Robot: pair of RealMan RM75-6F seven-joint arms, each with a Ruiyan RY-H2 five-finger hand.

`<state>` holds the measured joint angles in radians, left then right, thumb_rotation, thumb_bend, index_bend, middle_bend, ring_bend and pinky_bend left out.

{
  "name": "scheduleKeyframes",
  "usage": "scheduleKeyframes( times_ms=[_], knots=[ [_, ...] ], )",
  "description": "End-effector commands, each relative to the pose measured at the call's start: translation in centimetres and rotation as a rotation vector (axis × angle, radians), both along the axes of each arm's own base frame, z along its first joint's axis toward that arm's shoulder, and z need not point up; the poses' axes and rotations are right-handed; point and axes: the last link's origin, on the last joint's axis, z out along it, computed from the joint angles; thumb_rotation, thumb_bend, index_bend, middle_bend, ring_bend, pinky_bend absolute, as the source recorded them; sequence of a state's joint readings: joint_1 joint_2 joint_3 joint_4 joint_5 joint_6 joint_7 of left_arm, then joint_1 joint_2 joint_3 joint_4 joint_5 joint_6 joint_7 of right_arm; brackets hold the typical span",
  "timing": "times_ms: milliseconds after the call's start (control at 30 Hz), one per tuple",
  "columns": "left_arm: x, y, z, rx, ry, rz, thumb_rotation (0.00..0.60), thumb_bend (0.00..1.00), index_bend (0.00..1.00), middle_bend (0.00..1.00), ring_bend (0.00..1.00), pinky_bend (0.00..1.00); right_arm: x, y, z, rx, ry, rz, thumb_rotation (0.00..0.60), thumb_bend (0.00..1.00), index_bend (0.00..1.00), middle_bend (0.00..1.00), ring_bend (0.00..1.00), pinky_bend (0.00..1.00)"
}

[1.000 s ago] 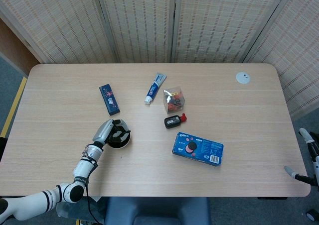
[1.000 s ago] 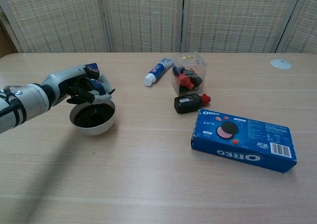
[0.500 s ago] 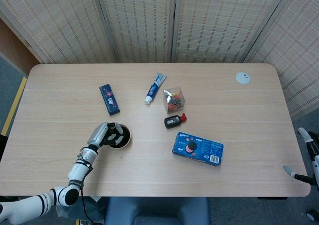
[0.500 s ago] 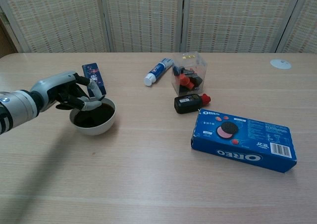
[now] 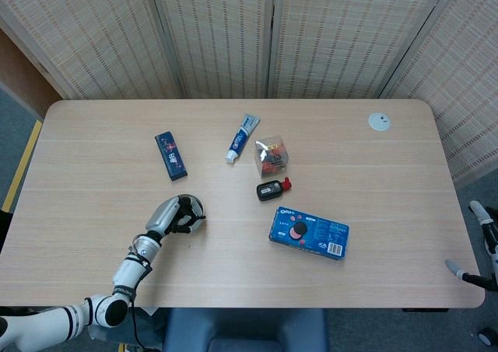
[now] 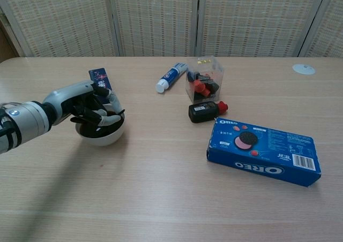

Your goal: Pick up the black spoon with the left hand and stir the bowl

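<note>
My left hand (image 6: 88, 109) sits over the bowl (image 6: 103, 134), fingers curled down into it and leaving the rim on the side nearest me in view. The black spoon should be in there, but I cannot make it out against the dark fingers and the dark inside of the bowl, so I cannot tell whether I am pinching it or just closed over the opening. In the head view the same hand (image 5: 173, 214) hides nearly all of the bowl (image 5: 199, 220), leaving only a sliver of white rim on its right side.

The bowl stands on the table (image 5: 373, 165) toward my left, well in from the near edge, with bare wood all around it. Behind it lies the dark blue pack (image 5: 170, 155), near but apart. Further right, well clear of my hand, are the tube (image 5: 242, 138), the clear box (image 5: 271, 156) of small red and black bits, and the black bottle (image 5: 272, 188) just in front of that box. The Oreo box (image 5: 309, 232) lies flat in front of them, and a white disc (image 5: 379, 121) sits by the far right corner.

My right hand (image 5: 476, 251) hangs past the table's right edge; how its fingers lie I cannot tell.
</note>
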<state>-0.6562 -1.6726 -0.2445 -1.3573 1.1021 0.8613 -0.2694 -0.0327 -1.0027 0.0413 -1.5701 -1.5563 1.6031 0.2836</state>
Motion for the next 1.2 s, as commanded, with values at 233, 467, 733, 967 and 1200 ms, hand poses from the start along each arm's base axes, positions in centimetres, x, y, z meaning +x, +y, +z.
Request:
scheduleKeyframes(
  times_ms=[233,467,733,967,1200],
  knots=[
    [0.9,1.1,-0.8,0.009,0.060,-0.028,0.600,0.39,0.62,1.00,1.00,1.00,-0.2,0.0,0.0,-0.004,-0.004,-0.003,0.600,0.01,0.00,0.15,0.08,0.21],
    [-0.2,2.2,-0.4,0.042,0.112,-0.001,0.600,0.39,0.62,1.00,1.00,1.00,-0.2,0.1,0.0,-0.006,-0.006,-0.004,0.600,0.01,0.00,0.15,0.08,0.21],
    [-1.9,1.5,1.0,0.045,0.120,0.025,0.600,0.39,0.62,1.00,1.00,1.00,0.0,-0.2,-0.1,0.001,-0.005,0.007,0.600,0.01,0.00,0.15,0.08,0.21],
    [-1.8,0.1,1.3,0.024,0.116,-0.005,0.600,0.39,0.62,1.00,1.00,1.00,0.0,-0.2,-0.1,0.001,-0.005,0.009,0.600,0.02,0.00,0.15,0.08,0.21],
    [0.1,0.4,0.4,0.005,0.110,-0.048,0.600,0.39,0.62,1.00,1.00,1.00,-0.2,0.1,0.0,-0.006,-0.006,0.001,0.600,0.02,0.00,0.15,0.08,0.21]
  ],
)
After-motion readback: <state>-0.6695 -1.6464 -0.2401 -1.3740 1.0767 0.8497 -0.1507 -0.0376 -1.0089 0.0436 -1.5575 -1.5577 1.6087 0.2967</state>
